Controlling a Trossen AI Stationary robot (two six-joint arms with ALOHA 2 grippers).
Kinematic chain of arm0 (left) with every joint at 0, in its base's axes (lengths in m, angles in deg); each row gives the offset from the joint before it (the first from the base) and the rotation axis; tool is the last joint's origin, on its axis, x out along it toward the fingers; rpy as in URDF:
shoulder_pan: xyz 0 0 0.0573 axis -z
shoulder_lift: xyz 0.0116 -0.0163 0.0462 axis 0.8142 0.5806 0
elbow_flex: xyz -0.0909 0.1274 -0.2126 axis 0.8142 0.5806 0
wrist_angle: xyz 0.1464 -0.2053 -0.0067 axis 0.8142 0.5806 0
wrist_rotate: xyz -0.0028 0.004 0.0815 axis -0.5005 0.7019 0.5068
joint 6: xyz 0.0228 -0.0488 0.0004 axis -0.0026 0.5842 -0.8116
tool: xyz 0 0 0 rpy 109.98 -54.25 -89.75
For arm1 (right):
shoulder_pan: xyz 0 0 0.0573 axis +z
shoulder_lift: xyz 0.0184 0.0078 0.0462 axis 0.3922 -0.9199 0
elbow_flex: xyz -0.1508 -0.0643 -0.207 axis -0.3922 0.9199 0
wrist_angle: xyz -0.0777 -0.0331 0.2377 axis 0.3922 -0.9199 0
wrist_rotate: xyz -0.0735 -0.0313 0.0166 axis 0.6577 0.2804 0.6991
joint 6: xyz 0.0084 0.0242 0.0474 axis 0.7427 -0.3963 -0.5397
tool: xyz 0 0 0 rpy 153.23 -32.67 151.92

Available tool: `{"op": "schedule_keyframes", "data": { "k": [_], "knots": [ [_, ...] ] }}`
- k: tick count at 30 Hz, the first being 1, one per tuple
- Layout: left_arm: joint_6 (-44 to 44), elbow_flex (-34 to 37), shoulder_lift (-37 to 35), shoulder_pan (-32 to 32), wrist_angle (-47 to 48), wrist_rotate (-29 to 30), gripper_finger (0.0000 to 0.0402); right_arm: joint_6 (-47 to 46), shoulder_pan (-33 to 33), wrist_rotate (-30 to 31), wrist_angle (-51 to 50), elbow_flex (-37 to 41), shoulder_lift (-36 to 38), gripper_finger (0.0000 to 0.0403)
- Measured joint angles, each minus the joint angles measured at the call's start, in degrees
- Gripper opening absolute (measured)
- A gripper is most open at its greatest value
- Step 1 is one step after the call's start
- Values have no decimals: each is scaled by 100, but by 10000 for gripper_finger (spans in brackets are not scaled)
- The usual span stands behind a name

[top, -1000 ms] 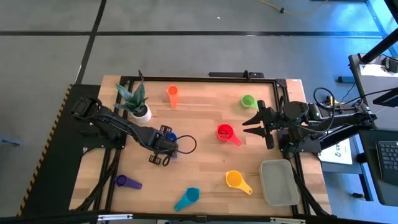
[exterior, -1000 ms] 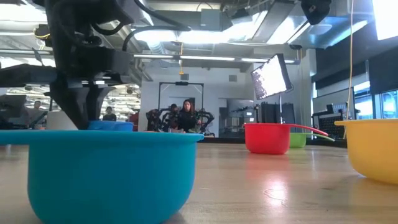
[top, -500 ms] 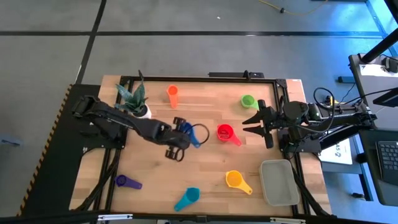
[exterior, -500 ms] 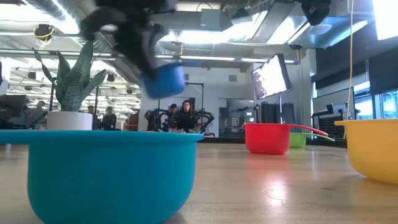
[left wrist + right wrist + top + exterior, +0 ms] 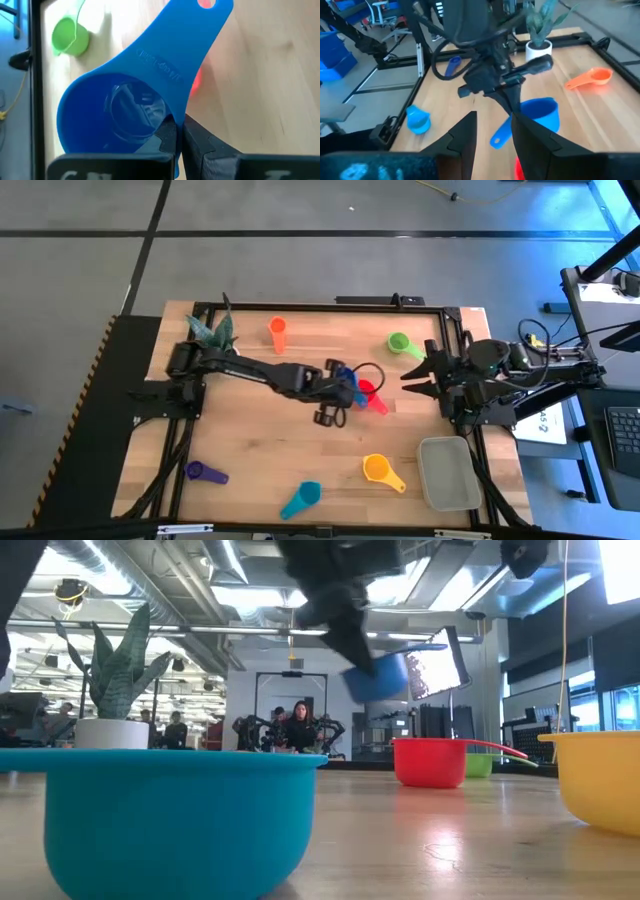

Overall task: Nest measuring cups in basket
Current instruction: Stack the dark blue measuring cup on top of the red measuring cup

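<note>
The left wrist view shows the left claw pinching the blue cup.

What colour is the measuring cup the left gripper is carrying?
Blue. The left gripper is shut on the blue cup, clearest in the left wrist view.
</note>
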Motion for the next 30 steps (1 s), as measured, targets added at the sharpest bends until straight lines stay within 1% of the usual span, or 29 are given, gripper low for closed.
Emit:
{"op": "schedule_keyframes", "data": {
  "k": [4,8,12,16,21,30],
  "knots": [
    [-8,-515,305,-37,-21,-219,3,-163,40,-14,-325,-21,314,123],
    [25,-786,485,-46,-152,-431,2,-194,40,-14,-506,-27,543,123],
    [261,-799,688,-116,-190,-758,2,-196,39,-14,-618,-30,613,123],
    [290,-799,900,-176,-278,-734,2,-194,37,-16,-697,-30,585,123],
    [326,-799,1013,-271,-682,-856,2,-209,37,-43,-882,-30,576,123],
    [440,-700,1035,-482,-631,-1100,2,-209,37,-52,-976,-30,578,123]
  ]
}}
